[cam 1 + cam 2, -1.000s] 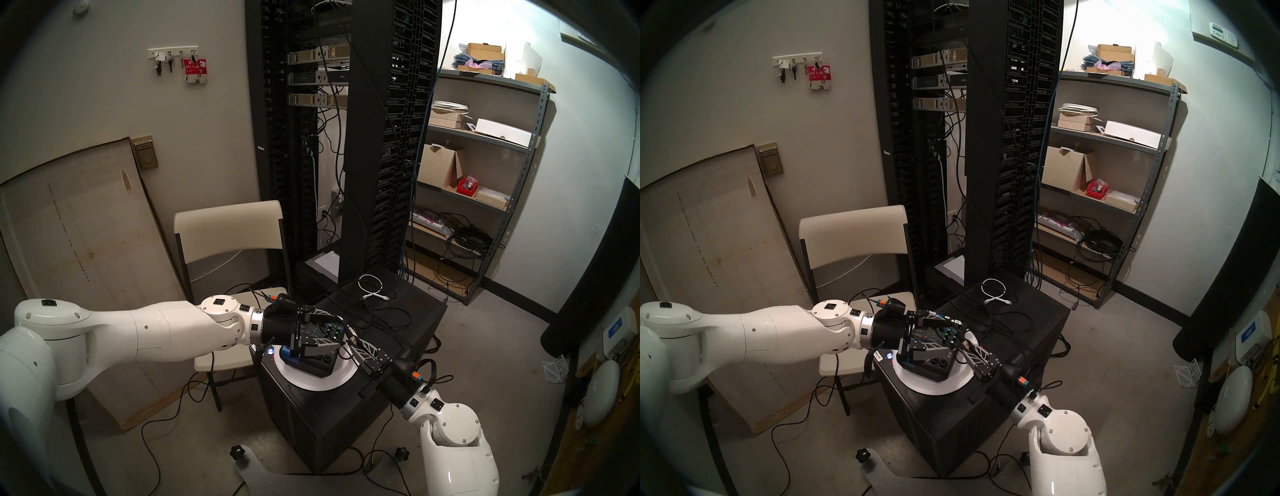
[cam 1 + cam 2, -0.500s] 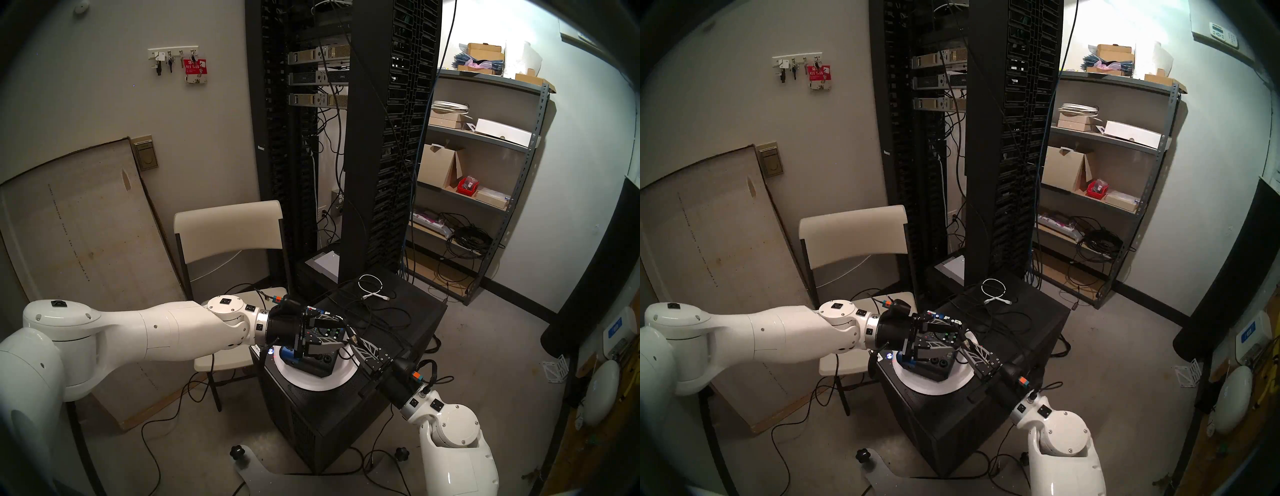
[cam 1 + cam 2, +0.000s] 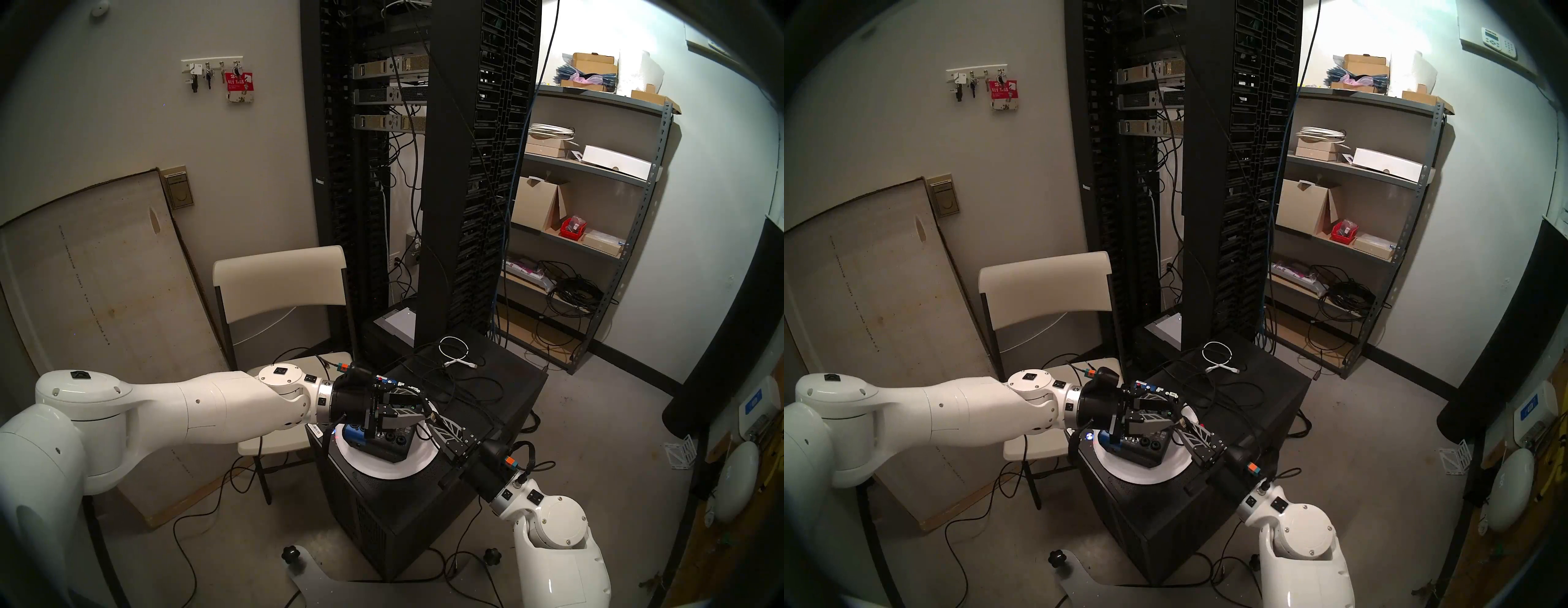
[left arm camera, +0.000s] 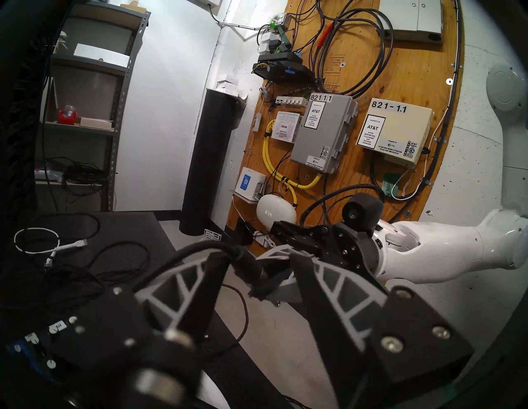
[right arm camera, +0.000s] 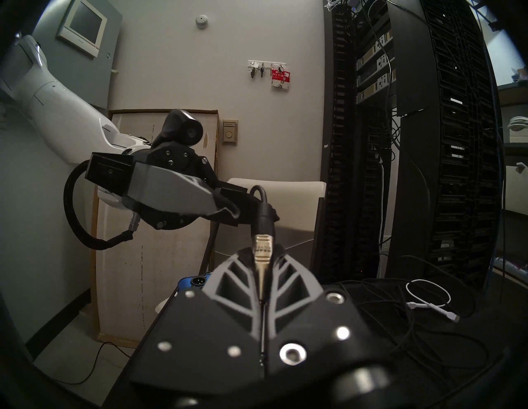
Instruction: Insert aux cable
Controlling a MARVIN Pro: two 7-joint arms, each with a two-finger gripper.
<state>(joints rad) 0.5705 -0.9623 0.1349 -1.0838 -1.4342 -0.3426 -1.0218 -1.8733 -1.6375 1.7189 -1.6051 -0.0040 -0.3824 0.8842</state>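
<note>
My right gripper (image 5: 263, 254) is shut on a jack plug (image 5: 263, 245) with a gold barrel and a black boot, pinching its metal shaft. The plug points at the wrist, and its black cable loops away over the top. My left gripper (image 4: 258, 258) stands open around the boot (image 4: 248, 262): one finger is against it and the other is apart. Both meet above a small black audio box (image 3: 392, 443) with round front sockets, on a white disc (image 3: 382, 467). Thin black cables (image 3: 466, 390) tangle behind. The aux cable is the one whose plug my right gripper holds.
The disc rests on a black case (image 3: 424, 501), and a white coiled cable (image 3: 454, 350) lies at the case's far end. A cream folding chair (image 3: 280, 276) stands to the left. Tall black racks (image 3: 445, 170) rise behind, with shelving at the right.
My left arm has slid right toward the held plug. Its jaws have narrowed around the black boot. The right arm and the plug have stayed still.
</note>
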